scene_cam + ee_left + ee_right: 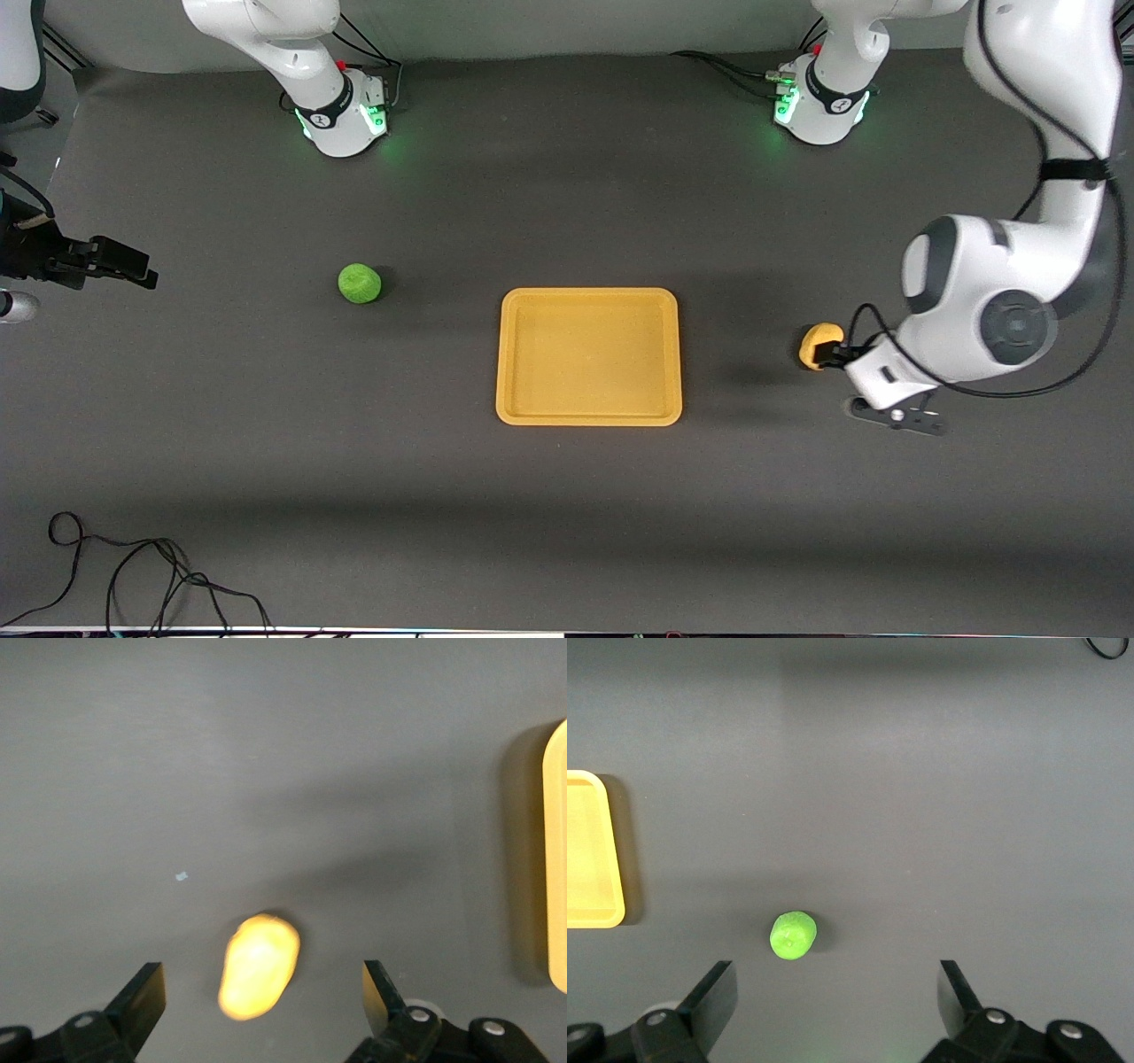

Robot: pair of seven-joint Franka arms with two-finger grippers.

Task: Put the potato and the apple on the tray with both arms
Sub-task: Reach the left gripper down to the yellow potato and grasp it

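The yellow-orange tray [589, 301] lies flat mid-table with nothing in it. The potato [817, 340], a yellow-orange oval, rests on the mat toward the left arm's end. My left gripper [834, 356] is still well above it and open; in the left wrist view the potato [259, 966] lies between the spread fingers of the gripper [261, 979], touching neither, with the tray's rim [556, 868] at the edge. The green apple [360, 283] sits toward the right arm's end. My right gripper [146, 270] is open and apart from it; the apple [794, 935] shows just ahead of that gripper [833, 979].
The two arm bases [341, 120] [819, 106] glow green along the table's back edge. A loose black cable [133, 576] curls near the front edge at the right arm's end. The tray's corner [589, 850] shows in the right wrist view.
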